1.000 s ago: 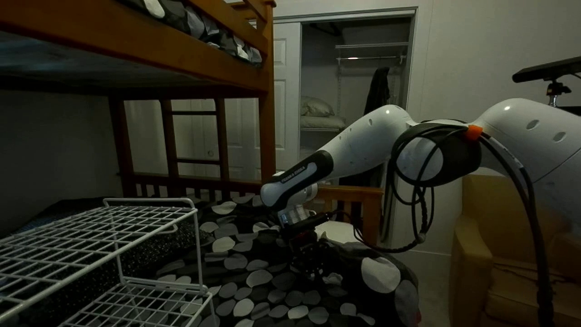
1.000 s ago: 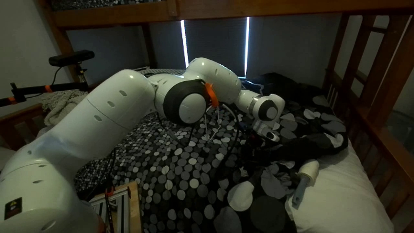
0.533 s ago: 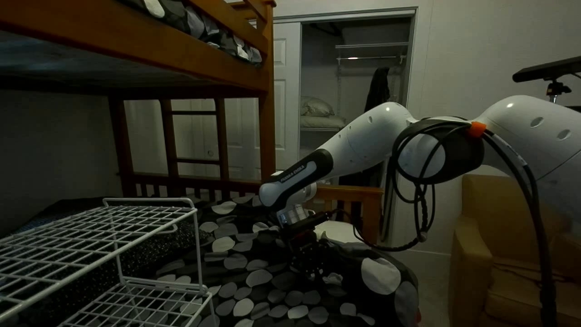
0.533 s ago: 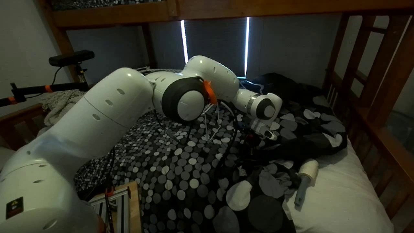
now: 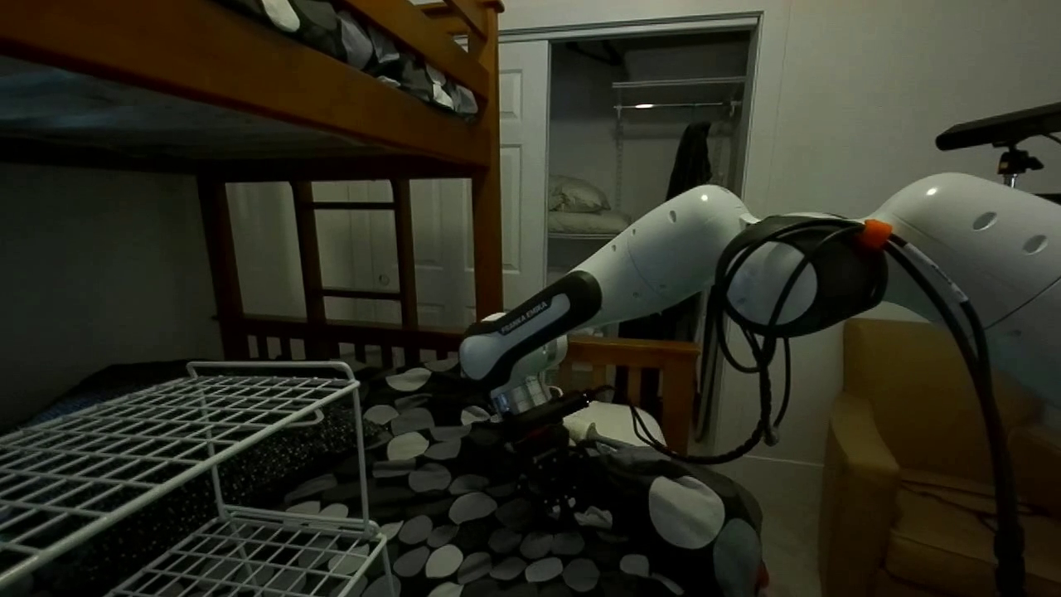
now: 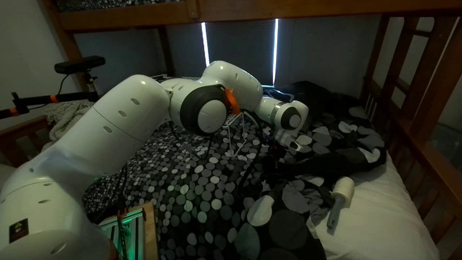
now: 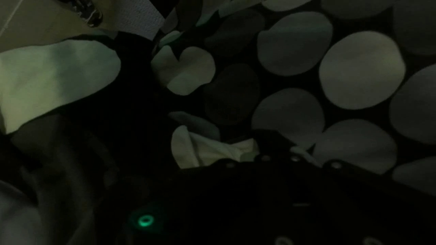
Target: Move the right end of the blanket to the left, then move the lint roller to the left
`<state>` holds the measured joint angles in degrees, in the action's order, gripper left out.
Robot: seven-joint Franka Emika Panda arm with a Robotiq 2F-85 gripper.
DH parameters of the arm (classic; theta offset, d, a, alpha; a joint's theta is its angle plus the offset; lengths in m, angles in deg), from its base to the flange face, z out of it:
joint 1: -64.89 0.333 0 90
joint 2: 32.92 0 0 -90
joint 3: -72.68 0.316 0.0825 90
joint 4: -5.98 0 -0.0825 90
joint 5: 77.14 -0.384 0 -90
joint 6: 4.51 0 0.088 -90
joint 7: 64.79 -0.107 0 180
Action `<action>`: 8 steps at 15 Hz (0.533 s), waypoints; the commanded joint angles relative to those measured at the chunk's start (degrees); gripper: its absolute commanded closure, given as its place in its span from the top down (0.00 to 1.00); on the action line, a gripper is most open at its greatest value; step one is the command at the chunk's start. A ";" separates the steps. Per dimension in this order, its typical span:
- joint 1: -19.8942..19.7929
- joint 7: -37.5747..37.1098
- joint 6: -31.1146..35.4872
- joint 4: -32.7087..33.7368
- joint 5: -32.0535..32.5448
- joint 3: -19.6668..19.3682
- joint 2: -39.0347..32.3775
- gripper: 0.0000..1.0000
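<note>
The blanket (image 6: 260, 211), dark with rounded grey and white patches, covers the bed; it shows in the other views too (image 5: 688, 510) (image 7: 362, 69). My gripper (image 5: 554, 489) is low at the blanket, dark against dark cloth. In the wrist view the gripper (image 7: 270, 146) has its fingers close together, with blanket folds bunched at the tips; it looks shut on the cloth. The lint roller (image 6: 343, 189), a white roll with a grey handle, lies at the blanket's edge on the white sheet. It partly shows behind the gripper in an exterior view (image 5: 582, 429). It is not in the gripper.
The white sheet (image 6: 382, 220) lies bare beside the bed's wooden rail (image 6: 429, 177). A white wire rack (image 5: 273, 390) stands on the bed. The upper bunk (image 5: 315, 91) hangs over it. A tan armchair (image 5: 862, 448) stands beyond.
The gripper has moved a little left in both exterior views. The blanket's edge has shifted left with it, baring more sheet. More of the lint roller shows. A green light now glows near the base.
</note>
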<state>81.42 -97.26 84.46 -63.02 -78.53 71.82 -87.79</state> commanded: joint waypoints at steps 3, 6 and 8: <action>3.59 -0.47 1.98 -3.48 -2.96 4.66 1.58 0.00; 5.24 -0.13 1.89 -3.43 -2.92 6.10 1.12 0.00; 5.80 0.33 2.01 -2.41 -2.52 6.30 0.49 0.00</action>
<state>86.47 -97.30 84.93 -64.29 -78.90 76.53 -87.73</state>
